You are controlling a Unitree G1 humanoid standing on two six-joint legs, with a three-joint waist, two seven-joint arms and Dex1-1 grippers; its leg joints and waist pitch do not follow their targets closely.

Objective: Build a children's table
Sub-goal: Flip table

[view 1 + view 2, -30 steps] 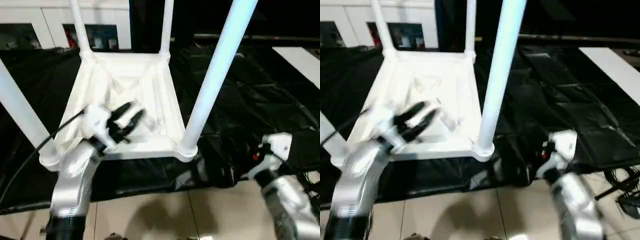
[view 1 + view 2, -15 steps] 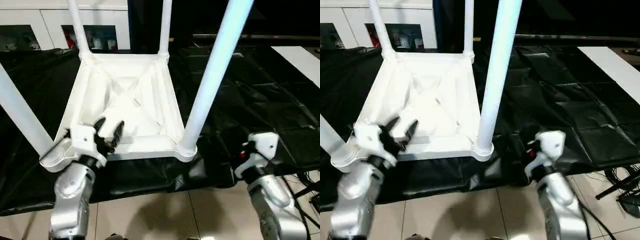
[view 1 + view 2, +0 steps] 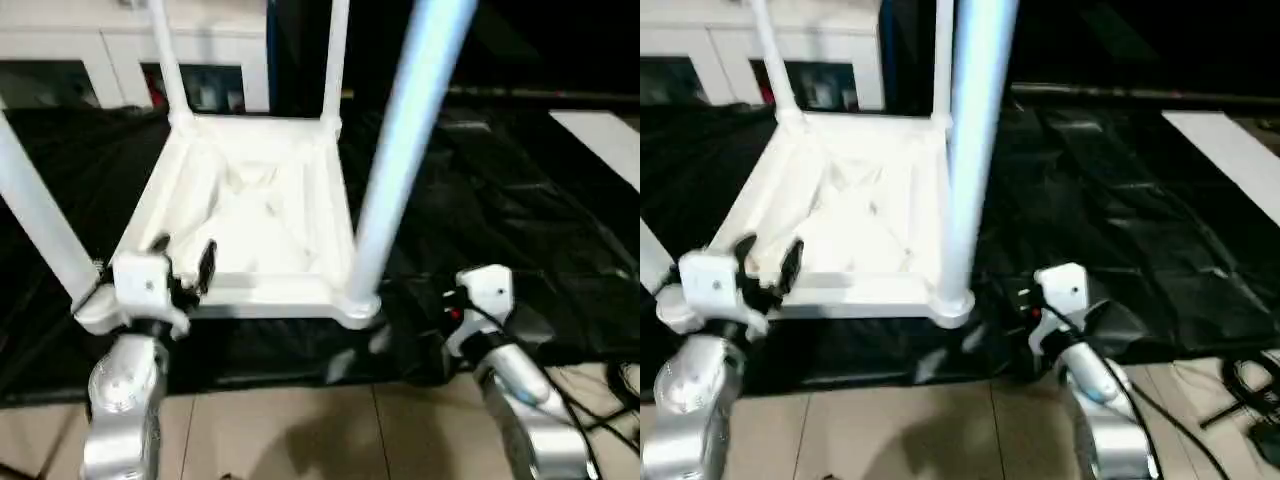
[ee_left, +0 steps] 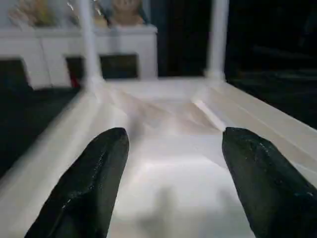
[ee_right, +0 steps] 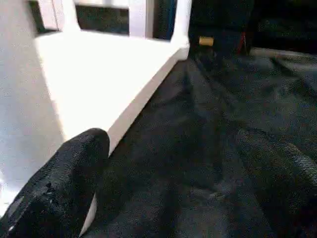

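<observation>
Upturned table, all four legs in, both grippers free.

Left gripper [image 3: 185, 275], black fingers apart, empty, hangs at the near rim of the white plastic ribbed tabletop [image 3: 250, 215], which lies underside-up on black sheeting [image 3: 520, 200] so the four white tapered tube legs [image 3: 400, 150] stand upward in their corner sockets. Right gripper [image 5: 173, 183], wide apart, empty, over sheeting beside it.

Checking my arms: both forearms silver, rounded metal shells, glossy. Left forearm [image 3: 125, 385] ends in boxy white wrist block, small dark dot on its face. Left gripper [image 3: 185, 270]: two black fingers, tapered, matte. Right gripper [image 5: 183, 193]: fingers black, textured pads. Right wrist block [image 3: 487, 290] white too, red spot beside it, thin black cable running along right forearm [image 3: 530, 420].
</observation>
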